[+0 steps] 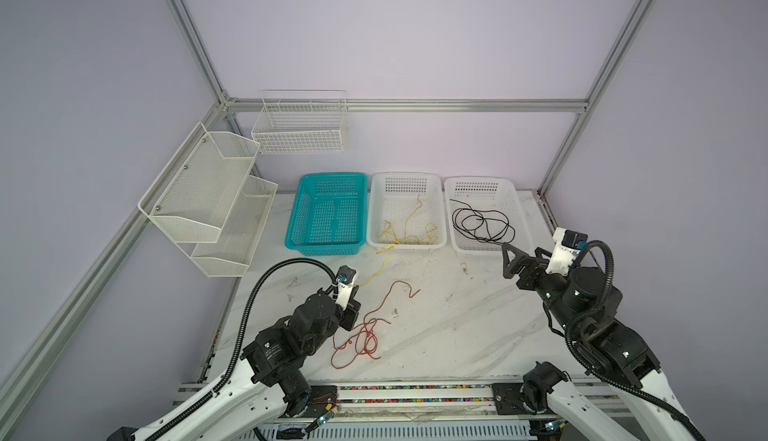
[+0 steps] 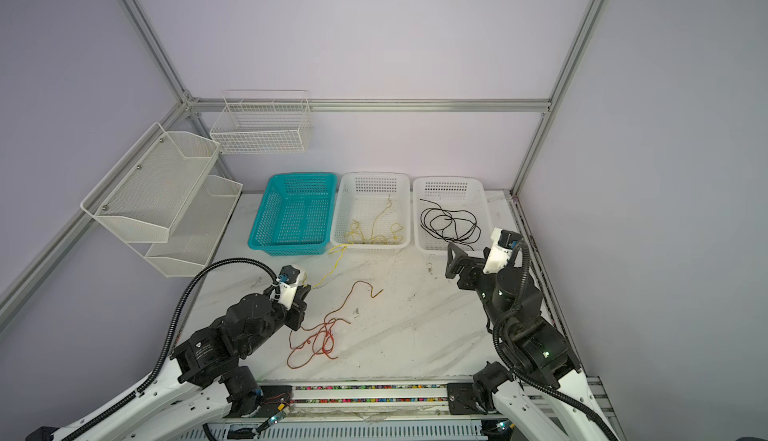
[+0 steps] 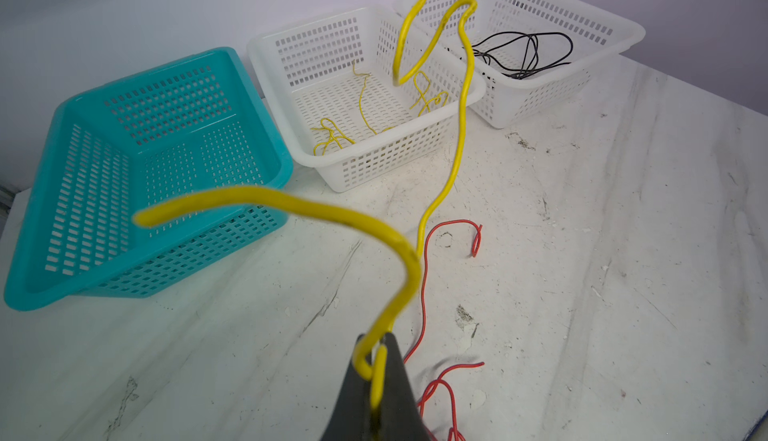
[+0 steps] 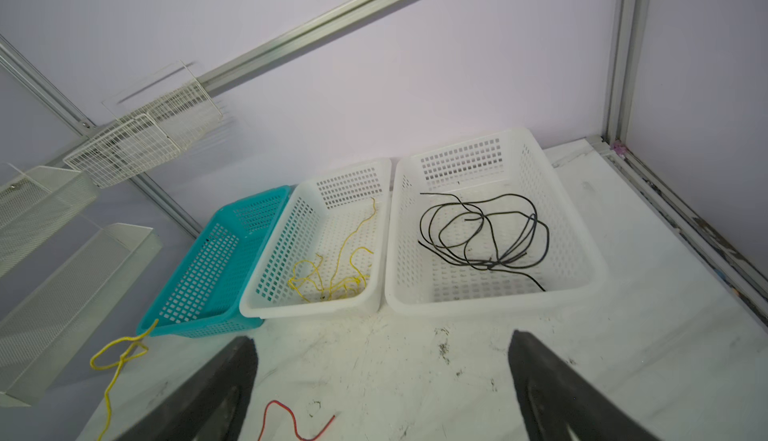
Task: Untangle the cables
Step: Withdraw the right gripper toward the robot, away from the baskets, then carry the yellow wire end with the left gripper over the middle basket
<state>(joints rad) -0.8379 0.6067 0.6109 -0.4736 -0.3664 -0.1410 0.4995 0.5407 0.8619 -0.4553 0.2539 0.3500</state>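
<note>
The light is soft and even and falls from overhead. In both top views the marble table (image 1: 457, 335) glows pale at mid-frame, a little washed out, while the walls grey off toward the left edge and the corners. Shadows are faint; from my left wrist I see only thin, soft ones beside the red-orange cable (image 3: 423, 293). There the yellow cable (image 3: 266, 197) close to the lens is fat and blurred. My left pincer (image 3: 376, 347), clamped on it, is a dark unfocused wedge. From my right wrist the wire basket (image 4: 137, 148) on the wall smears into a double image. My right pincer (image 4: 380, 337), spread wide, shows as black fingers with little detail.
</note>
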